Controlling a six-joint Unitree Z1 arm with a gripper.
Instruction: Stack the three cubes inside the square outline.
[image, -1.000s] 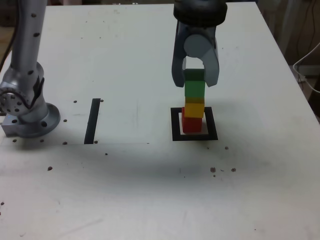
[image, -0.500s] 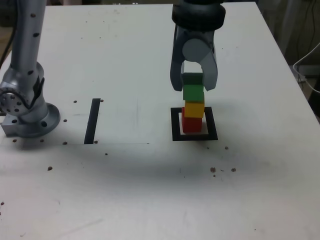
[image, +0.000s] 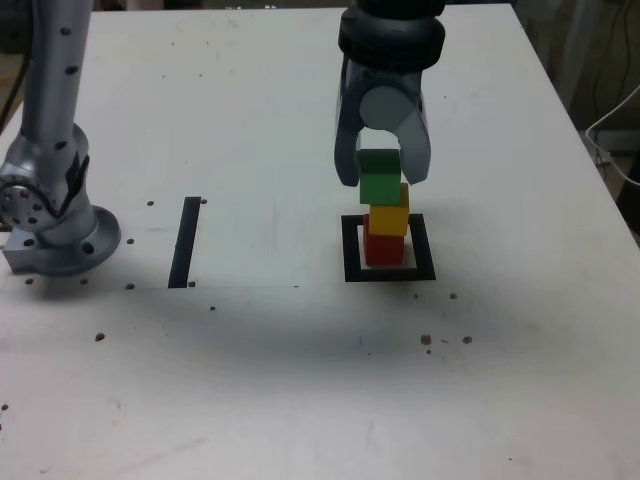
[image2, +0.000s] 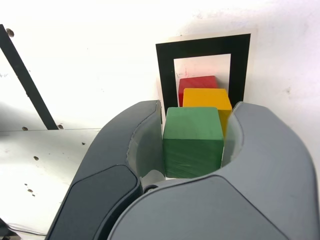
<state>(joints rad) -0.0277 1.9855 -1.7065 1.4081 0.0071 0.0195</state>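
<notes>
A broad white tabletop (image: 300, 380) fills the exterior view, speckled with small dark specks. At about nine o'clock on it stands the silver-grey metal arm base (image: 50, 215), bolted down with a round flange. A straight black tape strip (image: 186, 241) lies just toward the centre from that base, running from twelve to six o'clock.

At roughly three o'clock from the strip, well apart from it, sits the square black tape outline with a white interior (image: 351, 250). Above it hangs the dark grey two-fingered gripper (image: 381, 178), its fingers pointing down, one on each side of the green cube.

The slightly larger green solid block (image: 380, 181) is pinched between the fingers; the wrist view shows both inner faces against its sides (image2: 193, 142). It sits atop the stack, shifted a little toward nine o'clock from the block beneath.

The small yellow block (image: 391, 218) rests on the small red block (image: 384, 247), which stands inside the outline on the white interior.
</notes>
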